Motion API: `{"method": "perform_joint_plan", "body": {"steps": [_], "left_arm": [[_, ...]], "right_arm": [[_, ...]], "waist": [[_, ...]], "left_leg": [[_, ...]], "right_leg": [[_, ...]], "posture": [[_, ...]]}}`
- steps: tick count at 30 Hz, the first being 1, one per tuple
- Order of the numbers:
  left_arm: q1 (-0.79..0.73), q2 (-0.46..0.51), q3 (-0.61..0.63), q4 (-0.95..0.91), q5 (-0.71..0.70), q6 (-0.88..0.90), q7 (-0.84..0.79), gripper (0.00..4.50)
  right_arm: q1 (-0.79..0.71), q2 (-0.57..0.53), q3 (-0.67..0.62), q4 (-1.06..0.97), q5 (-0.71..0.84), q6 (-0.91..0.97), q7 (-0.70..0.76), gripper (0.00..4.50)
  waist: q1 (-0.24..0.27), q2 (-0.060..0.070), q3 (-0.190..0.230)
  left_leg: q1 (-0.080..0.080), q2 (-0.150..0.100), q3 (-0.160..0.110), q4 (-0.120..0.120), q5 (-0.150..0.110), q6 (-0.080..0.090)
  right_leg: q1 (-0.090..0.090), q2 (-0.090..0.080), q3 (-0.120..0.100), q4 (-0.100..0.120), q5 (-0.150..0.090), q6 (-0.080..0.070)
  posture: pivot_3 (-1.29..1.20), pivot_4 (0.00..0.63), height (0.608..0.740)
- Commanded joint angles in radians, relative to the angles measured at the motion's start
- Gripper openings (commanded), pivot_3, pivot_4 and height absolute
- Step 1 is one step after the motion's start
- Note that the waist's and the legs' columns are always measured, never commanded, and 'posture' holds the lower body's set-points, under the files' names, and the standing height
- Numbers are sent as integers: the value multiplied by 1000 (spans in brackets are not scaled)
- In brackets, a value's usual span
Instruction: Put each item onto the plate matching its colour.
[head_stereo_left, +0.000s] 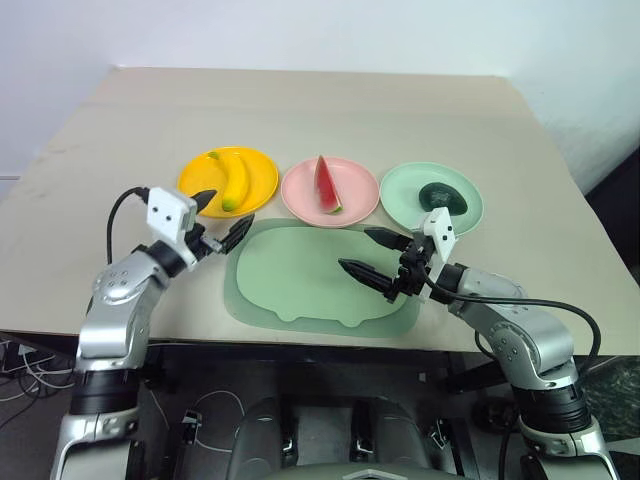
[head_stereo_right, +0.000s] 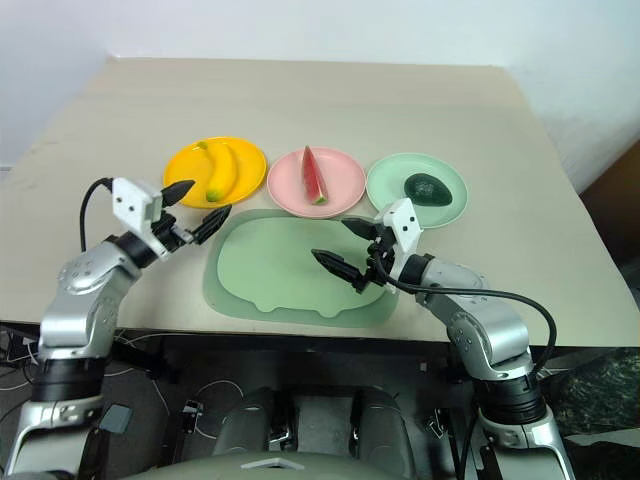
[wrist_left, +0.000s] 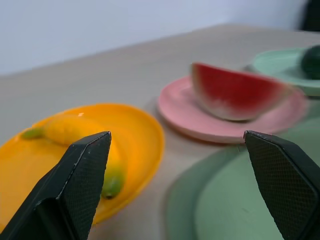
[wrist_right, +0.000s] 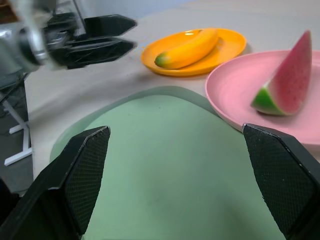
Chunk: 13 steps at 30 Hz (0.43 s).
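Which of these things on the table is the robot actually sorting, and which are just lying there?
Part of the job:
banana on yellow plate
watermelon on pink plate
avocado on green plate

Just lying about:
green mat, nothing on it
table itself

Beige square table (head_stereo_left: 300, 110) with matte top, set against a plain white wall (head_stereo_left: 320, 30). Dark floor (head_stereo_right: 615, 190) visible at the table's right side. Cables (head_stereo_left: 20, 365) lie under the near left edge. Even, soft lighting.
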Motion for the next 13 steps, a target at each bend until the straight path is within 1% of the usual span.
{"method": "perform_joint_plan", "body": {"steps": [1, 3, 7, 13], "left_arm": [[110, 13, 66, -109, -123, -69, -122, 4462], [173, 19, 80, -159, -203, -24, -164, 4462], [265, 13, 90, -227, -271, 2, -171, 4462], [318, 5, 73, -249, -258, -15, -166, 4462]], "right_arm": [[1, -15, -33, -12, 8, -40, 24, 4500], [0, -19, -41, -4, 13, -43, 29, 4500], [32, -41, -62, 6, 8, -64, 49, 4500], [61, -60, -72, 18, 4, -86, 75, 4500]], "waist": [[-3, 0, 0], [-4, 0, 0], [1, 0, 0], [-1, 0, 0]], "left_leg": [[0, 0, 0, 0, 0, 0], [0, 0, 0, 0, 0, 0], [0, 0, -1, 0, 0, 0], [0, 0, 0, 0, -1, 1]], "right_leg": [[0, 0, 0, 0, 0, 0], [0, 0, 0, 0, 0, 0], [0, 0, 0, 0, 0, 0], [0, 0, 0, -1, 0, 0]], "posture": [[0, 150, 695], [0, 150, 695], [0, 150, 695], [0, 150, 695]]}}
